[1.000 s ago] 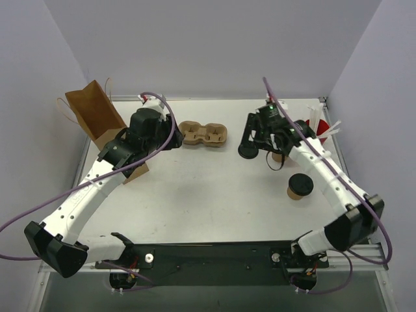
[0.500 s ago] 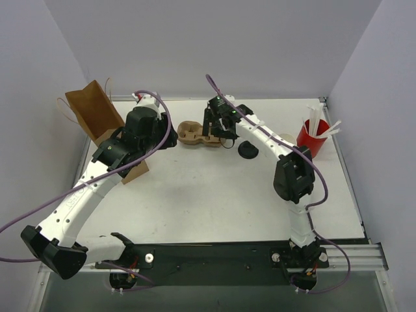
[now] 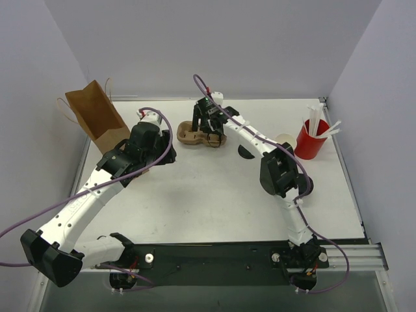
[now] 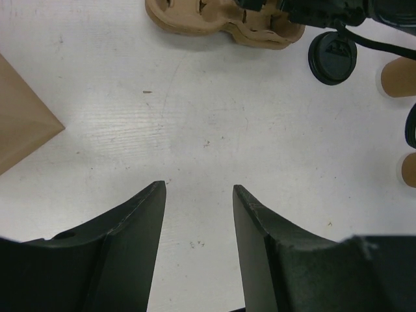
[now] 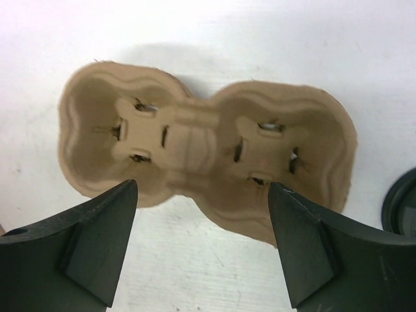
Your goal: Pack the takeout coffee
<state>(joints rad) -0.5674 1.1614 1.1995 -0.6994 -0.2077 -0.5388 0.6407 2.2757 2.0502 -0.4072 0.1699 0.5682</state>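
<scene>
A: Starting at the near side, where is the takeout coffee?

B: I cannot find it with certainty. From above, the elbow of the right arm (image 3: 283, 174) lies over the right part of the table (image 3: 195, 208). At the right border of the left wrist view there is a piece of a brown cup (image 4: 409, 170), cut by the frame. Whether this is the coffee, I cannot tell.

A: And the left gripper (image 4: 198, 188)?

B: Its fingers stand moderately apart above bare table and hold nothing.

A: What is further away?

B: A loose black lid (image 4: 333, 57) lies flat on the table, with a plain tan cup (image 4: 398, 77) near it. Near the lid, on its other side, is the pulp cup carrier (image 5: 195, 149). The right gripper (image 5: 203, 187) hovers over the carrier with its fingers wide, gripping nothing.

A: And at the sides?

B: A brown paper bag (image 3: 96, 116) stands at the far left. A red cup (image 3: 309, 144) with white sticks stands at the right edge.
</scene>
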